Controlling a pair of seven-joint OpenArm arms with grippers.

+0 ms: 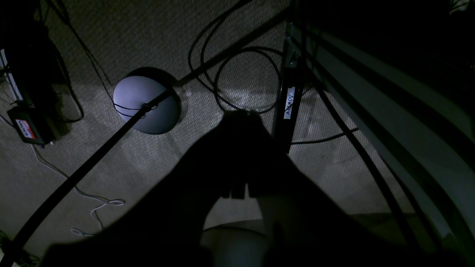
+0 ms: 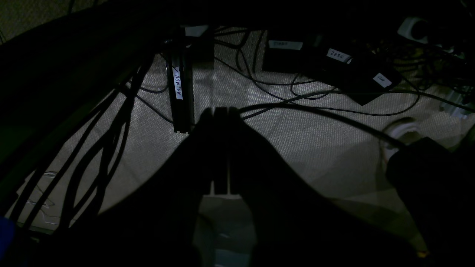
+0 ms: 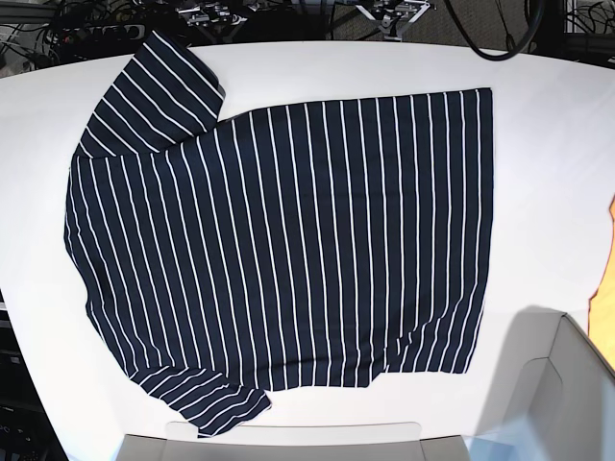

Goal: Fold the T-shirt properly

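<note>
The T-shirt point(image 3: 288, 250), dark navy with thin white stripes, lies spread flat on the white table point(image 3: 557, 192) in the base view. Its hem is to the right, and its sleeves are at the far left point(image 3: 154, 91) and the near left point(image 3: 216, 403). Neither gripper shows in the base view. In the left wrist view my left gripper point(image 1: 241, 115) is a dark silhouette with jaws together, hanging over the floor beside the table. In the right wrist view my right gripper point(image 2: 220, 111) is also dark, with jaws together and nothing in it. The shirt shows in neither wrist view.
Below the table lie carpet, many black cables, a round stand base point(image 1: 146, 104), a labelled black table leg point(image 1: 288, 104) and power bricks point(image 2: 334, 66). A grey box point(image 3: 548, 384) stands at the table's near edge. An orange object point(image 3: 607, 269) is at the right edge.
</note>
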